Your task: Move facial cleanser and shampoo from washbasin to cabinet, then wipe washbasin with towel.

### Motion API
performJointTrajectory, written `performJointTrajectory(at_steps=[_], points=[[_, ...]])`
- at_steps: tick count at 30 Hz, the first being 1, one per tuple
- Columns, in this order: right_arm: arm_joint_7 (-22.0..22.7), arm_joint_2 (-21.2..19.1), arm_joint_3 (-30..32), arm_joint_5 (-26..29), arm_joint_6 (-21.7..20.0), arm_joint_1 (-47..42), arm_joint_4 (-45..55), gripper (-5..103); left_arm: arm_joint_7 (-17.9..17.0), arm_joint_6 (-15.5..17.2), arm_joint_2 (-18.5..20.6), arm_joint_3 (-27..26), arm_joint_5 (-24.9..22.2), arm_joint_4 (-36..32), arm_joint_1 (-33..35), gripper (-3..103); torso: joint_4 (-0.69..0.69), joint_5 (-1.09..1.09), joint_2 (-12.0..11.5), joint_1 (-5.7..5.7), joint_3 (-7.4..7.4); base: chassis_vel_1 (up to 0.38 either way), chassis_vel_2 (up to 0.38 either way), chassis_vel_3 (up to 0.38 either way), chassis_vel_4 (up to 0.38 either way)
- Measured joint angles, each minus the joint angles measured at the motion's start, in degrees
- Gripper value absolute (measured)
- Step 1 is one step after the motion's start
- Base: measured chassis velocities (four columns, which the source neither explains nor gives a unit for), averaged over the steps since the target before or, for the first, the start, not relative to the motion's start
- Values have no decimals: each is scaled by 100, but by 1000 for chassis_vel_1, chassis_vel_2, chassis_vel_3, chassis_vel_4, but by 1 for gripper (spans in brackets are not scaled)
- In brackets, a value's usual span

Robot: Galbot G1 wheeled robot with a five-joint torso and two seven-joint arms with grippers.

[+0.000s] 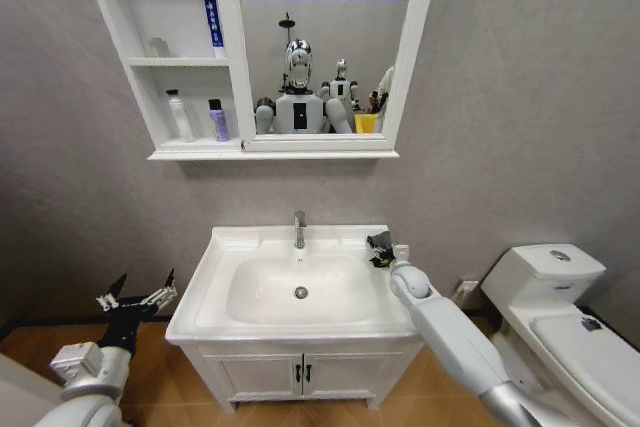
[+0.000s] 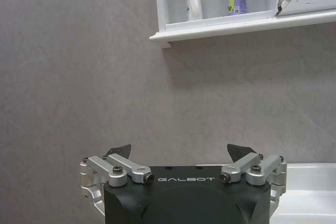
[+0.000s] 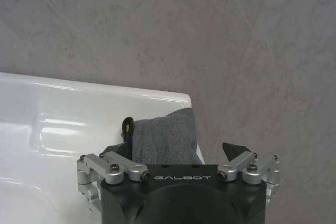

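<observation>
Nearest, low on the robot's left: left gripper (image 1: pixel 137 295), held beside the washbasin's left edge, off the rim, touching nothing. Fingers (image 2: pixel 118 151) spread wide, nothing betw. them; in the left wrist view it points at the grey wall w/ the cabinet's lowest shelf above.

Right arm reaches up across the front right of the washbasin (image 1: pixel 230 243) to its back right corner. Right gripper (image 3: pixel 178 150) sits right at the towel (image 3: pixel 164 137), which lies on the rim at that corner, next to the wall. In the right wrist view the fingers (image 3: pixel 232 149) are spread apart, the dark grey cloth lying betw. them but not pinched; a bit of yellow-green edge shows at the towel's side. In the head view the towel (image 1: pixel 380 248) shows as a dark lump just past the end of the arm.

Basin bowl is bare, chrome tap (image 1: pixel 299 229) at the back centre, round drain (image 1: pixel 301 292) in the middle. White toilet (image 1: pixel 560 297) stands on the right, apart from the basin.

Farther up on the wall: cabinet (image 1: pixel 190 152). Facial cleanser (image 1: pixel 180 115) and shampoo (image 1: pixel 218 120) both stand upright in its lowest open compartment, side by side, close but not touching, cleanser to the left. Blue-and-white tube (image 1: pixel 208 4) stands in the top compartment. Mirror panel (image 1: pixel 325 42) right of the shelves.
</observation>
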Motion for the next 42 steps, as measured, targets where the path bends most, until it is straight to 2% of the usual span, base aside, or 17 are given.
performJointTrajectory(at_steps=[5,7,8,10,14,16,20,23,24,26,31,34,42], points=[[111,-188,169,-200,89,-316,500,100,0,0,0,0,0,0,0,100,0,-1,0,0,0,0,0,0,0],[288,-443,458,-275,37,-808,1368,100,0,0,0,-1,0,0,0,100,-1,-1,0,0,0,0,0,0,0],[288,-443,458,-275,37,-808,1368,100,0,0,0,-1,0,0,0,100,-1,-1,0,0,0,0,0,0,0],[447,-597,805,-260,-44,-1359,2222,100,0,0,0,0,0,0,0,100,-2,-2,1,-1,-1,0,0,0,0],[588,-655,1141,-263,-54,-2046,2887,100,-1,0,0,0,0,0,1,100,-2,-1,1,0,-1,0,0,0,0],[755,-593,1381,-357,-57,-2823,3571,100,1,0,0,0,0,0,0,100,-1,-1,1,-1,-1,0,0,0,0],[824,-448,1556,-563,-101,-3479,4173,100,0,0,0,0,0,0,0,100,-2,0,1,-1,-1,0,0,0,0],[819,-12,1767,-1272,-125,-4443,4929,100,0,0,0,0,0,0,0,100,0,-2,0,0,-1,0,0,0,0],[819,-12,1767,-1272,-125,-4443,4929,100,0,0,0,0,0,0,0,100,0,-2,0,0,-1,0,0,0,0],[767,264,1792,-1662,-78,-4930,5177,100,0,0,0,0,0,0,0,100,-3,-2,1,0,-1,0,0,0,0],[750,552,1805,-1940,-20,-5371,5445,100,0,0,0,0,0,0,0,100,-2,0,0,1,0,68,-69,-75,64],[751,576,1833,-1965,-8,-5464,5541,100,0,0,0,0,0,0,0,100,1,-2,0,0,-1,119,-139,-151,127],[749,628,1771,-2054,23,-5605,5654,100,1,0,0,0,0,0,0,100,-2,0,0,0,0,218,-214,-213,207]])
